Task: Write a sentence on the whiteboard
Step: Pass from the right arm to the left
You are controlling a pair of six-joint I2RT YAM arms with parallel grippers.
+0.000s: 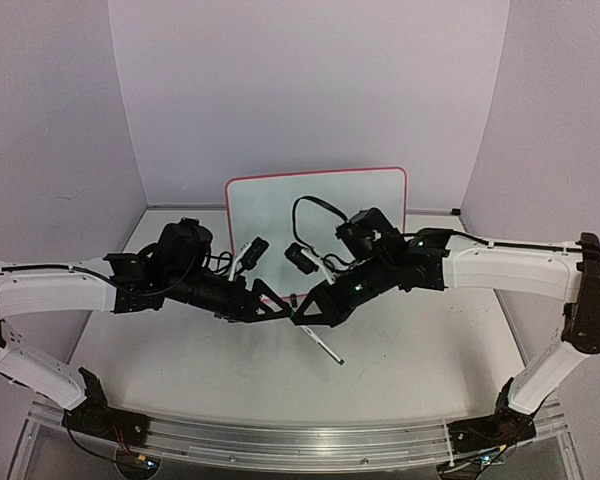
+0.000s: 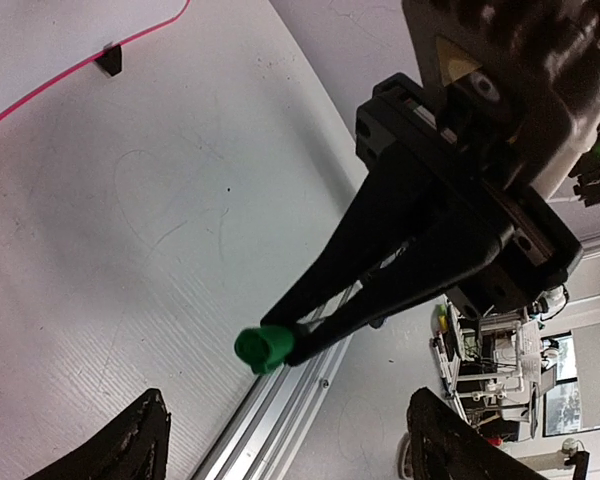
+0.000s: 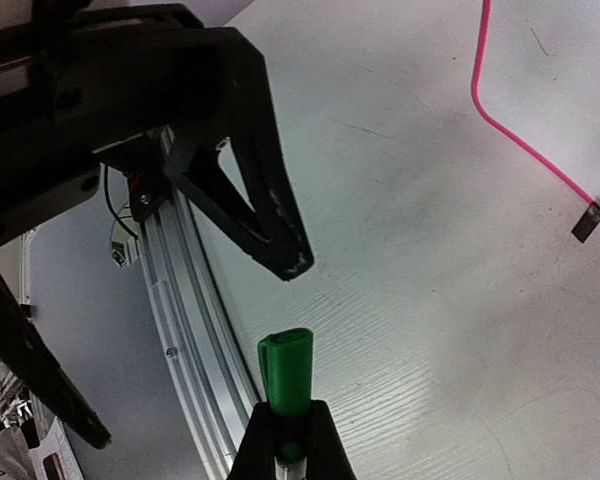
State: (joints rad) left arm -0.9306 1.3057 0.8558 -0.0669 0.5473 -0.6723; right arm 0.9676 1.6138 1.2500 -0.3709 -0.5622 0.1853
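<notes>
The whiteboard (image 1: 315, 205) stands upright at the back of the table, white with a pink rim (image 2: 80, 65) (image 3: 520, 140) and a small clip foot (image 3: 588, 220). My right gripper (image 1: 302, 314) (image 3: 285, 445) is shut on a marker just below its green cap (image 3: 285, 368) (image 2: 265, 348). The marker's white barrel (image 1: 325, 348) slants down toward the table. My left gripper (image 1: 285, 304) (image 2: 290, 445) is open and faces the cap end, its fingers wide on either side and not touching it. One left finger (image 3: 270, 230) hovers just beyond the cap.
An aluminium rail (image 1: 300, 440) runs along the table's near edge. White walls enclose the left, back and right sides. Both arms meet over the middle of the table, in front of the board.
</notes>
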